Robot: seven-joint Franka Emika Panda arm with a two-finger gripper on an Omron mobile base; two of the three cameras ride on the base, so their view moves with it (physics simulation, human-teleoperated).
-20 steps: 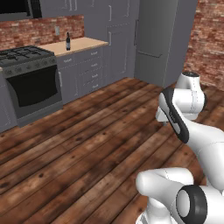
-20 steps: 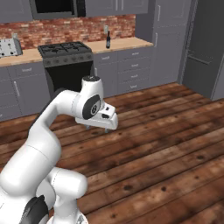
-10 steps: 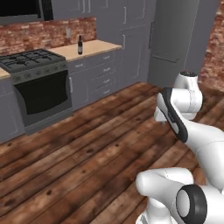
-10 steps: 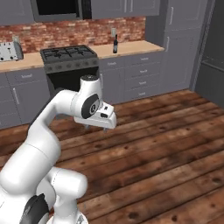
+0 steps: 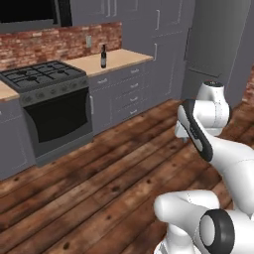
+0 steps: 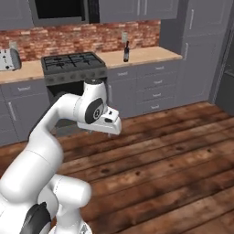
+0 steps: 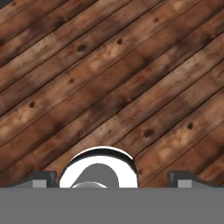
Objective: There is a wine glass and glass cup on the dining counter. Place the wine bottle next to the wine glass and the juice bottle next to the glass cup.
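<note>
Floorboards (image 7: 113, 78) of dark wood are stretching wide and bare between robot and cabinets. Bottle (image 5: 103, 56) is standing on the far counter (image 6: 146, 55) right of the stove (image 6: 73, 61). Gripper (image 7: 113, 178) is hanging wide open, empty, over the floor.

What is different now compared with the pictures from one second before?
The base has driven or turned, so the whole kitchen shifts right in both base views; the things themselves did not move. The wine bottle stands on the wood-topped counter beside the stove as before. The end effector stays open and empty, facing the floor.
</note>
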